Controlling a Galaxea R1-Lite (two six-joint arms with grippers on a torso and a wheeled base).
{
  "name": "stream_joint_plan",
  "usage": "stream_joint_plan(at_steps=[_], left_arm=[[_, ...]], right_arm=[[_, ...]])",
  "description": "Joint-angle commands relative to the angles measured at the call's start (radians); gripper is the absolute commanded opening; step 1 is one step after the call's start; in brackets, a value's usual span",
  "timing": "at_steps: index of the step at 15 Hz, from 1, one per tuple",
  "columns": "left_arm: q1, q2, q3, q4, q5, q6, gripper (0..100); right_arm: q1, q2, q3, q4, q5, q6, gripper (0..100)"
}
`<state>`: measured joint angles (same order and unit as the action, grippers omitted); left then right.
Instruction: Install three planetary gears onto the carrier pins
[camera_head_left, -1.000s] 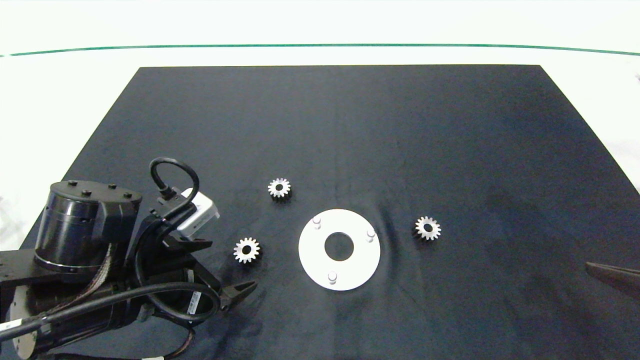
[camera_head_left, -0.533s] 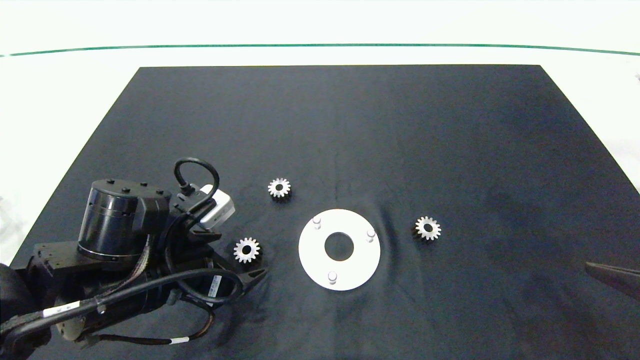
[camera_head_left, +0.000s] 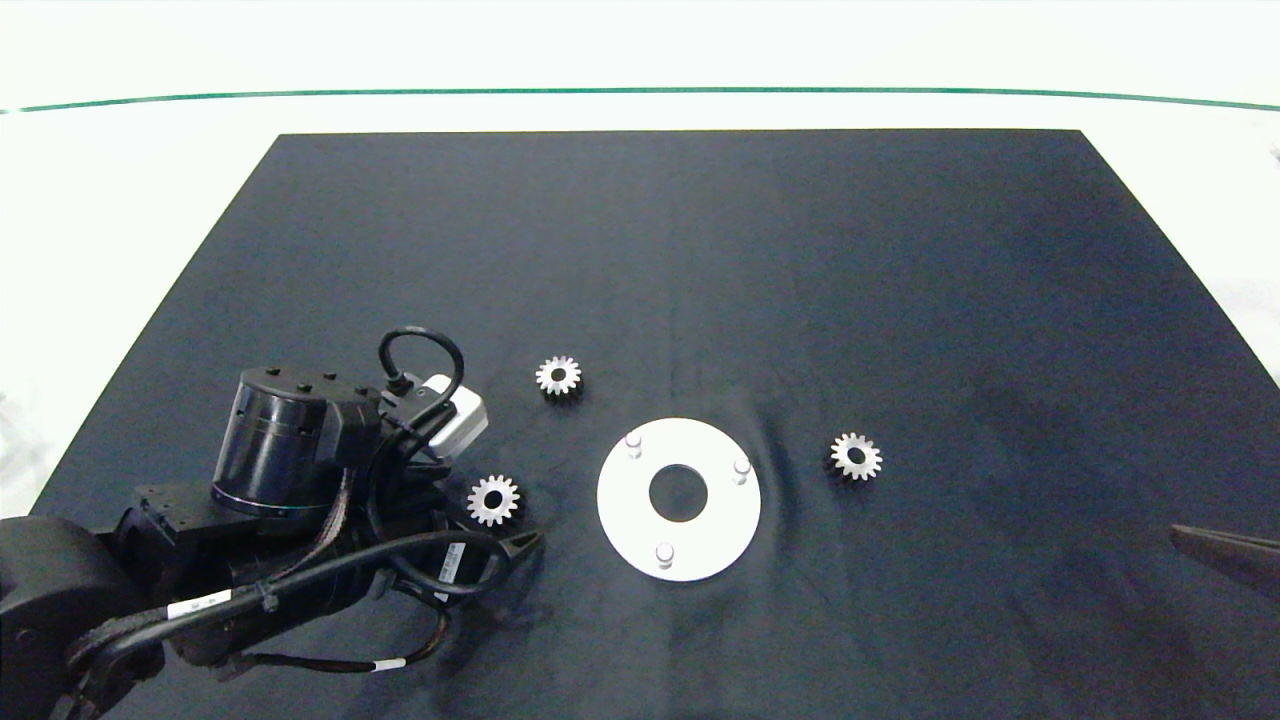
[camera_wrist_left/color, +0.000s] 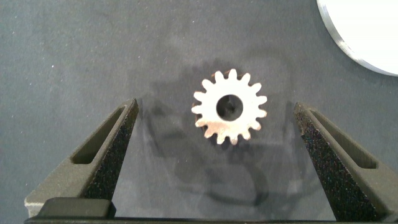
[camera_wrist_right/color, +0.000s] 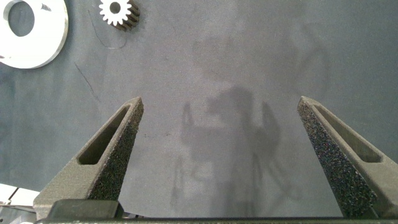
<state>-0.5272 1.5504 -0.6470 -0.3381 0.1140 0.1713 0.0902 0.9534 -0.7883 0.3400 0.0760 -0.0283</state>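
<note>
Three silvery planetary gears lie flat on the black mat: one (camera_head_left: 558, 376) behind and left of the white disc (camera_head_left: 620, 500), one (camera_head_left: 856, 456) to its right, and one (camera_head_left: 493, 500) to its left. Three carrier pins (camera_head_left: 633, 441), (camera_head_left: 741, 467), (camera_head_left: 664, 552) stand bare on the disc. My left gripper (camera_wrist_left/color: 214, 106) is open and low over the mat, its fingers straddling the left gear (camera_wrist_left/color: 229, 107) without touching it; one finger (camera_head_left: 520, 545) shows in the head view. My right gripper (camera_wrist_right/color: 219, 99) is open over bare mat near the right edge, far from the right gear (camera_wrist_right/color: 118, 11).
The black mat (camera_head_left: 700, 250) covers most of the white table, and a green line (camera_head_left: 640, 91) runs along the far side. The left arm's wrist and cables (camera_head_left: 300, 520) fill the near left corner. The disc's rim (camera_wrist_left/color: 367, 31) lies just beyond the left gripper.
The left arm has moved to the right and forward across the mat, bringing its open fingers around the left gear. Gears, disc and the right gripper have not moved.
</note>
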Motion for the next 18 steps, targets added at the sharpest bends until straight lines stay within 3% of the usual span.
stream_joint_plan(at_steps=[1, 18], left_arm=[[0.000, 0.005, -0.003, -0.004, 0.006, 0.002, 99], [-0.010, 0.019, -0.003, -0.016, 0.019, 0.005, 65]], right_arm=[[0.000, -0.002, 0.000, 0.002, 0.001, -0.001, 100], [0.000, -0.002, 0.000, 0.002, 0.001, 0.007, 100]])
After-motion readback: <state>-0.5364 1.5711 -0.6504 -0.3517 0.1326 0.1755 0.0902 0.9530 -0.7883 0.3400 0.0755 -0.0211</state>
